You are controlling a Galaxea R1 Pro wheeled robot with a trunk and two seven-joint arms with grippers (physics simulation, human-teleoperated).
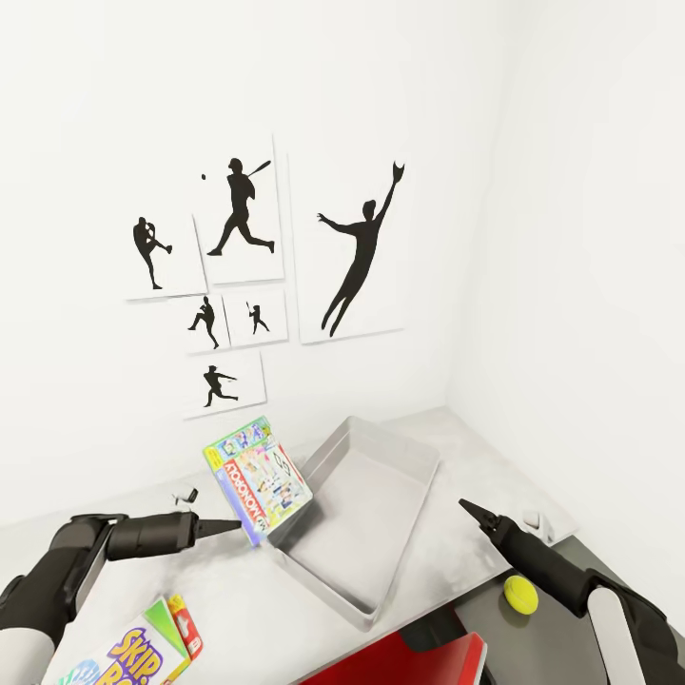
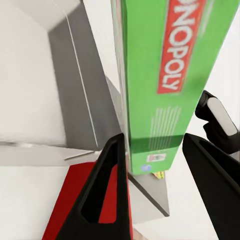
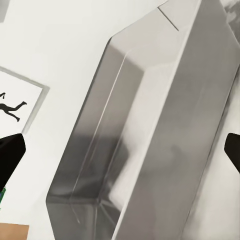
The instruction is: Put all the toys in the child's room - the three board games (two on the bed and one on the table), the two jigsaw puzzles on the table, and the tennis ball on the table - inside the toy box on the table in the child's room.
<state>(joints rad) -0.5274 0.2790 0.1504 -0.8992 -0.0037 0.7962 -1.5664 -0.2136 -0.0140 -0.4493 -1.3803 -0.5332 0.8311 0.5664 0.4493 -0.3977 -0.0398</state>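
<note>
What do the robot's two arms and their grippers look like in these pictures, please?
Both arms are matte black with rounded segments, and a white sleeve section shows near each elbow. The left gripper and the right gripper taper into slim, pointed black fingers. In the left wrist view, one finger has a long slot cut through it.

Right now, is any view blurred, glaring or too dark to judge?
Head view: evenly lit and sharp, with soft shadows inside the light grey shallow toy box. Left wrist view: the bright green Monopoly board game box is close and slightly soft, its lettering still readable. Right wrist view: mild sheen on the tray wall, no washout.
</note>
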